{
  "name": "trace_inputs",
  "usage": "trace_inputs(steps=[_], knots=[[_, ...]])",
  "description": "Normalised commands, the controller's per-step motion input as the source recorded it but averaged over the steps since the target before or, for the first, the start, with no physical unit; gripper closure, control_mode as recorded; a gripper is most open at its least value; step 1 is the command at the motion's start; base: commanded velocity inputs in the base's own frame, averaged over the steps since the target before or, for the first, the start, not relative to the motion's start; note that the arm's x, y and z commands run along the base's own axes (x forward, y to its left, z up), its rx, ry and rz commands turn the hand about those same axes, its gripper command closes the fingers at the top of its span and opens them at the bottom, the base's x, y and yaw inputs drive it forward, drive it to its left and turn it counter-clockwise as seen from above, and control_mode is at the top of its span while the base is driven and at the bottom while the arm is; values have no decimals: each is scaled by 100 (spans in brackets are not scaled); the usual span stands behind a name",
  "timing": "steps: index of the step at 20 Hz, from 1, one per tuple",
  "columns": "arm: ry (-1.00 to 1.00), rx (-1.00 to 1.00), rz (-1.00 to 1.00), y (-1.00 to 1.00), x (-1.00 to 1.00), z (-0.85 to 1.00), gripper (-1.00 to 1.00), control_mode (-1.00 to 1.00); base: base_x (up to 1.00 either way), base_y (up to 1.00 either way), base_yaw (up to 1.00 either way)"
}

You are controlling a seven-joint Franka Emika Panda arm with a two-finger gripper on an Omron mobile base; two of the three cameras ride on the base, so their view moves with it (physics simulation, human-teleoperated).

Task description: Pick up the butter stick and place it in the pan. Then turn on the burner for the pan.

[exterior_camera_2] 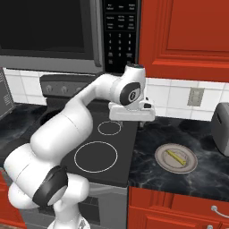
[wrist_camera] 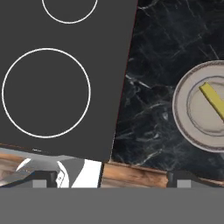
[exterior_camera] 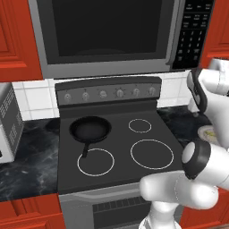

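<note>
The butter stick [exterior_camera_2: 176,157] is laid diagonally across the plate [exterior_camera_2: 163,163]. The gripper [exterior_camera_2: 142,122] is held above the stove's right edge, jaws open.

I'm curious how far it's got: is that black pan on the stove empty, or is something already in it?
Empty. The pan shows only its bare dark bottom, and the butter stick lies on the plate on the counter.

The flat dark-grey stovetop [wrist_camera: 65,65] looks matt and smooth. Just beside it, the black white-veined marble counter [wrist_camera: 153,65] seems polished, perhaps glossy, bearing a round matt grey plate [wrist_camera: 186,127].
</note>
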Motion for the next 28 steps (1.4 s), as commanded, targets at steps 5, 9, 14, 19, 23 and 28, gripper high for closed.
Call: trace_inputs(steps=[5,9,14,19,23,28], knots=[[1,0,5,-50,0,-22,-100,-100,0,0,0],[0,0,5,-42,0,-32,-100,-100,0,0,0],[0,0,4,-39,0,-31,-100,-100,0,0,0],[2,-2,3,-28,7,-24,-100,-100,0,0,0],[0,0,2,-31,3,-27,-100,-100,0,0,0],[0,0,4,-32,0,-28,-100,-100,0,0,0]])
